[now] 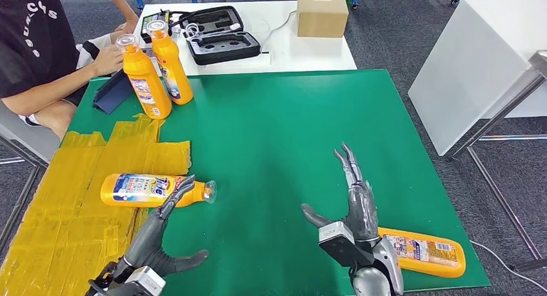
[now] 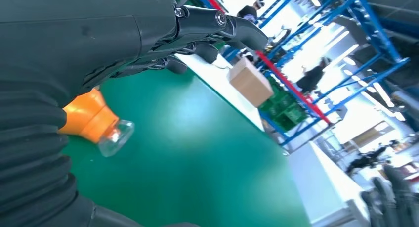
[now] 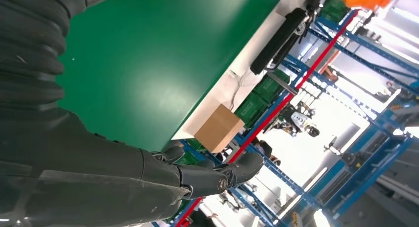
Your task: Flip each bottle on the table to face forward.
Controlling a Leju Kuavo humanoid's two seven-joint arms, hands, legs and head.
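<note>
An orange bottle [image 1: 142, 189] lies on its side at the left of the green mat, clear cap pointing right, label up. My left hand [image 1: 158, 235] hovers open just in front of it, fingertips over its neck; the orange neck and clear cap [image 2: 106, 133] show beside that hand in the left wrist view. A second orange bottle [image 1: 426, 252] lies at the near right, partly hidden behind my right hand [image 1: 355, 206], which is open with fingers spread and holds nothing. Two more orange bottles [image 1: 145, 80] [image 1: 171, 64] stand upright at the far left.
A seated person's hand [image 1: 106, 59] is close to the upright bottles at the far left. Yellow tape patches [image 1: 77, 199] cover the mat's left side. A white table behind holds a black case [image 1: 219, 35] and a cardboard box [image 1: 321, 13]. Another white table [image 1: 477, 64] stands at right.
</note>
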